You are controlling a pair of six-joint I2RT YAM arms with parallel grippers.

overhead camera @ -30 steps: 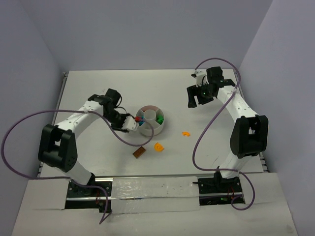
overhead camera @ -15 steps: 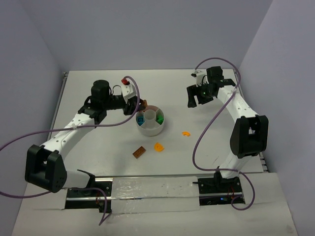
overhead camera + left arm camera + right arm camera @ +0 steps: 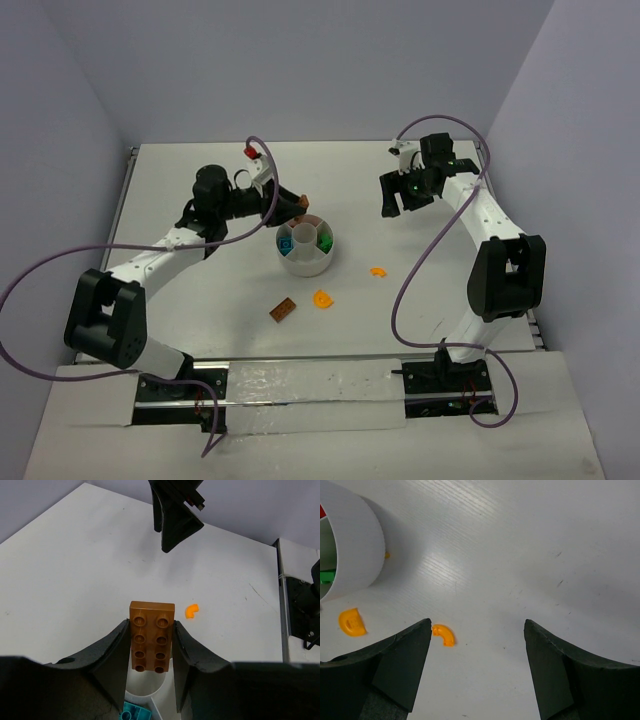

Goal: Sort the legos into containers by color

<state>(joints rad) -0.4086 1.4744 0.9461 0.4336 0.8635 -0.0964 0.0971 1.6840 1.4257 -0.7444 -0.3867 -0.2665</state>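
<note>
Placing step: the left gripper (image 3: 151, 627) clamps a brown brick (image 3: 152, 645) just over the far rim of the white dish (image 3: 305, 266), mid-desk. Next it likely needs centring over a fitting section, then release. The right gripper (image 3: 477, 627) hangs wide open toward the far-right corner.

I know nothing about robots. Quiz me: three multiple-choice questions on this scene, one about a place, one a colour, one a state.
1. Where is the curved orange piece? A on the table, outside the dish; B inside the dish; C on top of an arm.
2. What colour is the brick in the left gripper? A teal; B red; C brown.
3. How is the right gripper? A open, empty; B shut on a brick; C shut, empty.
Answers: 1 A, it lies on bare table right of the dish. 2 C, the left wrist view shows it brown. 3 A, its jaws stand wide apart, only table between.
</note>
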